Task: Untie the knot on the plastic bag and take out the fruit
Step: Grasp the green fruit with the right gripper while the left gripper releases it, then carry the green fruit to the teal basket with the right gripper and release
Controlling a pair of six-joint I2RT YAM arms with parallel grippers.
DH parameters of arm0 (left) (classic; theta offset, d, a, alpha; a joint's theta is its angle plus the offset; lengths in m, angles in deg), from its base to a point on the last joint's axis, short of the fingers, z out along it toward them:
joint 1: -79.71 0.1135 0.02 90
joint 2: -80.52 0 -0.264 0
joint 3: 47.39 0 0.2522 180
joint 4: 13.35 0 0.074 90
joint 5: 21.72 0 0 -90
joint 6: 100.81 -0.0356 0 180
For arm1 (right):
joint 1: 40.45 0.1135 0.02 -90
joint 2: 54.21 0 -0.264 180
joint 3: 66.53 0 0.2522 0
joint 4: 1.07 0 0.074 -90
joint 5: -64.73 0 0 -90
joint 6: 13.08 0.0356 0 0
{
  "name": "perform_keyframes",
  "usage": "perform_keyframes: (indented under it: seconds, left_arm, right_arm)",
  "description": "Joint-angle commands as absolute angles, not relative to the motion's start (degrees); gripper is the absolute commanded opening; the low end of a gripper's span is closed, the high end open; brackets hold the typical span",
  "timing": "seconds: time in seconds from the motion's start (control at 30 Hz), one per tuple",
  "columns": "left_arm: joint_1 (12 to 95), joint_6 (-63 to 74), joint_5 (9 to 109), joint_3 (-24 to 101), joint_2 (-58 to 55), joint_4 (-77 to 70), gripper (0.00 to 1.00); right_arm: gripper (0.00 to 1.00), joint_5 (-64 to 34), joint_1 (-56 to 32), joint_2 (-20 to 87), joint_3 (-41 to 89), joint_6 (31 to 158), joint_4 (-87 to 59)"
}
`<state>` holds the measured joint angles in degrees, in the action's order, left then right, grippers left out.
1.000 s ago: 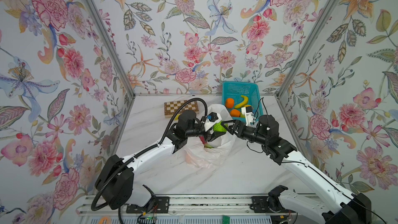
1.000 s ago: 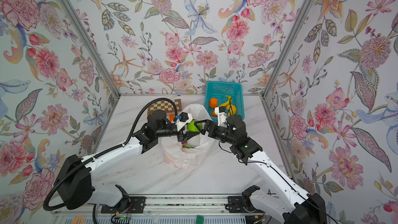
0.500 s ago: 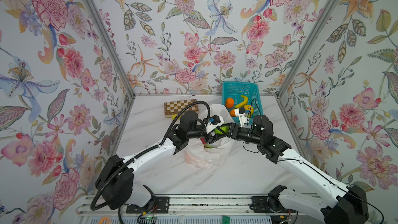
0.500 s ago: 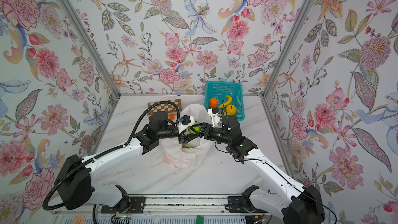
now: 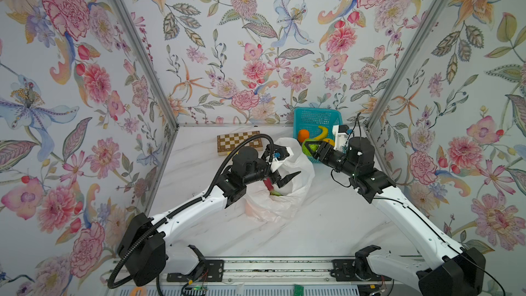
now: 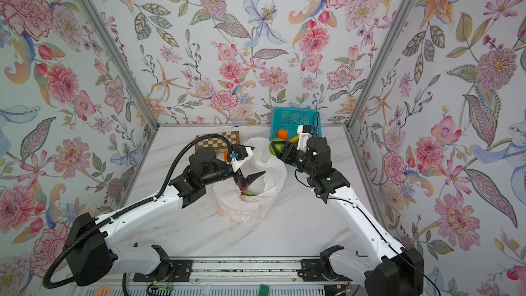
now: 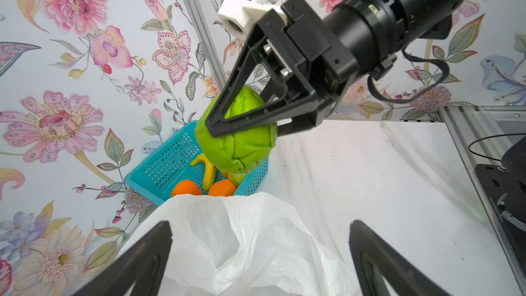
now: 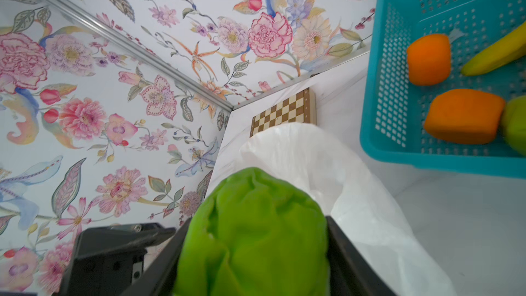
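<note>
Right gripper [image 5: 306, 148] has swung toward teal basket [image 5: 316, 113], pinching green fruit [image 7: 242, 149].
Left gripper [image 5: 281, 180] gapes over plastic bag [image 5: 284, 209]; only top views show dragon fruit [image 5: 267, 185] inside.

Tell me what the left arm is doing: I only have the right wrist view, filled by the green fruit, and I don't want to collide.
Observer: The left gripper is open and empty, over the plastic bag's mouth.
Operator: Any fruit inside the bag?
Observer: Yes, a dragon fruit shows inside, right beside the left gripper.
Operator: Are our arms apart?
Observer: Yes, in both top views a gap separates them.
</note>
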<state>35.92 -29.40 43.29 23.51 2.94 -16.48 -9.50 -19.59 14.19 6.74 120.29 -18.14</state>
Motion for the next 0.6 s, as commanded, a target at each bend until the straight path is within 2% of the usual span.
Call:
perform_keyframes:
  seconds: [0.0,0.17,0.4,0.57]
  left_arm:
    - [36.02,-28.06,46.09,26.06,1.06,-18.14,0.99]
    - [36.75,-22.0,47.2,31.81,-1.72,-13.47,0.99]
    - [38.05,-13.58,51.7,41.43,-2.54,-1.17,0.99]
    - [40.95,-11.85,50.25,46.26,-2.6,3.18,0.99]
  right_arm:
    - [0.49,-13.45,-22.45,19.74,12.74,117.09,-22.17]
    - [0.5,-19.17,-25.47,29.68,21.96,115.96,-28.04]
    - [0.5,-21.47,-28.38,46.66,39.4,117.62,-37.76]
    - [0.51,-24.32,-29.7,59.23,51.4,117.14,-41.38]
